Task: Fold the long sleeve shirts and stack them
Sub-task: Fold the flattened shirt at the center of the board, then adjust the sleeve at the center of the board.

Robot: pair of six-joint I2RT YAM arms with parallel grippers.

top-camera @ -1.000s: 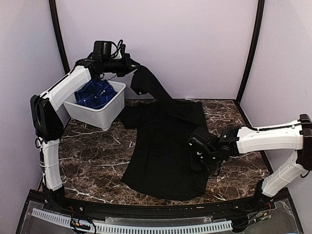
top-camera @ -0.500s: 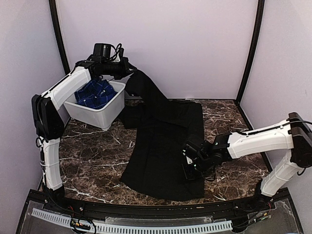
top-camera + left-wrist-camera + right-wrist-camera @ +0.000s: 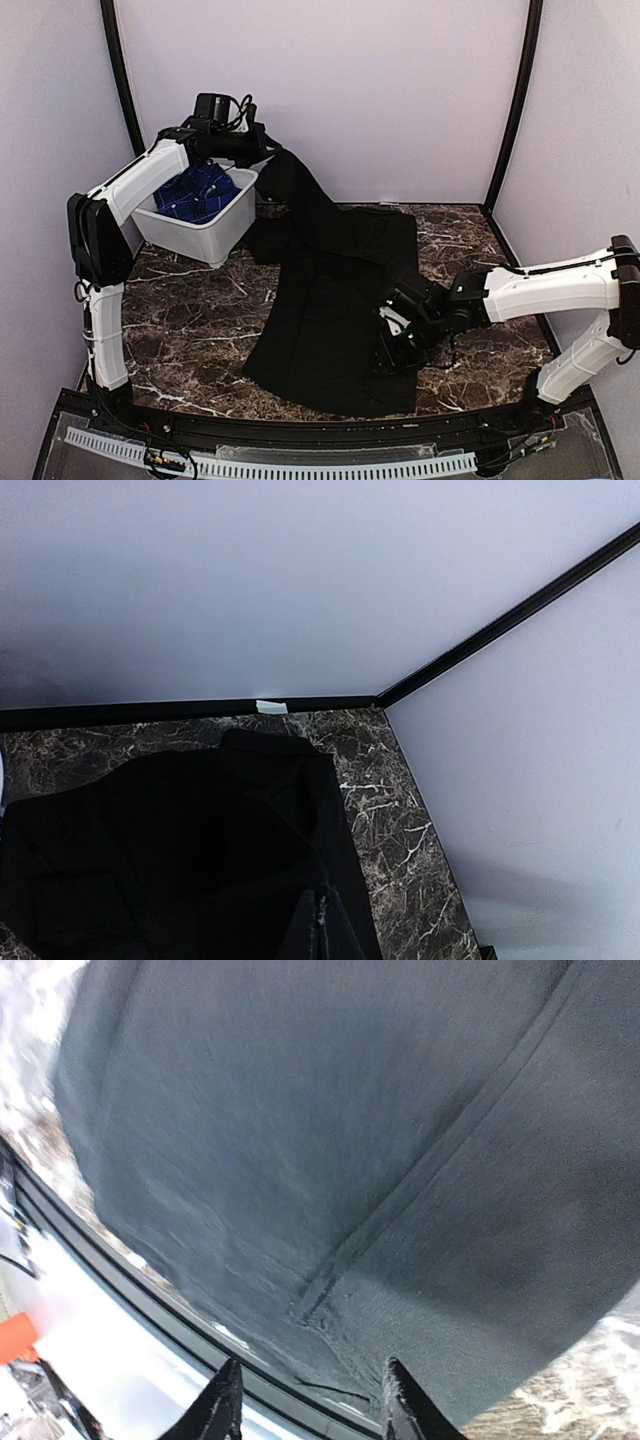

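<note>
- Lying spread over the middle of the marble tabletop (image 3: 190, 320), the black shirt (image 3: 320, 290) has its hem toward the near edge and its upper part toward the back wall.
- One long strip of the black shirt, seemingly a sleeve, rises off the tabletop at the far left and runs up to the left gripper (image 3: 262, 150).
- The left gripper is raised high, above the far right corner of the white tub (image 3: 225, 228), and is pinched onto that lifted cloth. Its closed jaw tips show at the bottom centre of the left wrist view, where only dark cloth (image 3: 170, 850) fills the lower left.
- The right gripper (image 3: 388, 350) is low over the right side of the black shirt, near its lower right part.
- In the right wrist view the right gripper (image 3: 315, 1400) has its jaws spread apart with nothing between them. The dark fabric (image 3: 330, 1130) lies under it, crossed by a diagonal seam (image 3: 430, 1170). Whether the tips touch the cloth cannot be told.
- The blue checked shirt (image 3: 195, 190) sits bunched inside the white tub, which stands at the far left of the tabletop, just beside the black shirt's left edge.
</note>
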